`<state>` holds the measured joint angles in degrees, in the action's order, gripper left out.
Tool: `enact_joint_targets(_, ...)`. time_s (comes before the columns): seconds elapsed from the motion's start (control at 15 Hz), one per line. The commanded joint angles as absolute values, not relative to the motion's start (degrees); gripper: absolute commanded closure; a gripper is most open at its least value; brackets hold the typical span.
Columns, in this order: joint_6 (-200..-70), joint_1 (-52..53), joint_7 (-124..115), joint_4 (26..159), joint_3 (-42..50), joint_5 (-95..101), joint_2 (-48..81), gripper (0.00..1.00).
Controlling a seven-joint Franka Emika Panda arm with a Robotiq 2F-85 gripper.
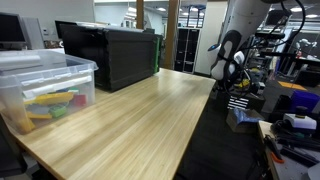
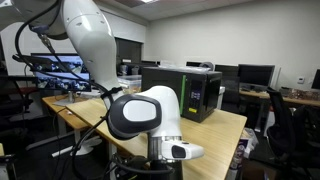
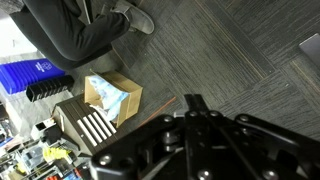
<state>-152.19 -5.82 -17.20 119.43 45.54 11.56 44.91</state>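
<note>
the gripper (image 3: 190,101) hangs clenched on nothing above the carpet (image 3: 235,50); the open cardboard box (image 3: 108,100) sits well left of it in the wrist view, apart.

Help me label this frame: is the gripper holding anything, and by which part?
Nothing is held. In the wrist view the gripper is shut, fingertips together, with only carpet beyond them.

Cardboard box (image 3: 112,98) — flaps open, pale-blue stuff inside — on grey carpet (image 3: 235,70).
</note>
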Motion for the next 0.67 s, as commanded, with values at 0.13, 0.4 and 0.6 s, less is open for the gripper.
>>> enact_joint_targets(0.13, -150.5, -6.3, -18.4, 118.5, 44.3, 10.5, 44.4, 0.98)
enact_joint_targets(0.4, -148.7, -6.2, -18.7, 118.2, 44.1, 10.6, 44.0, 0.98)
enact_joint_targets(0.6, -148.0, -6.2, -18.9, 118.1, 44.0, 10.7, 43.8, 0.98)
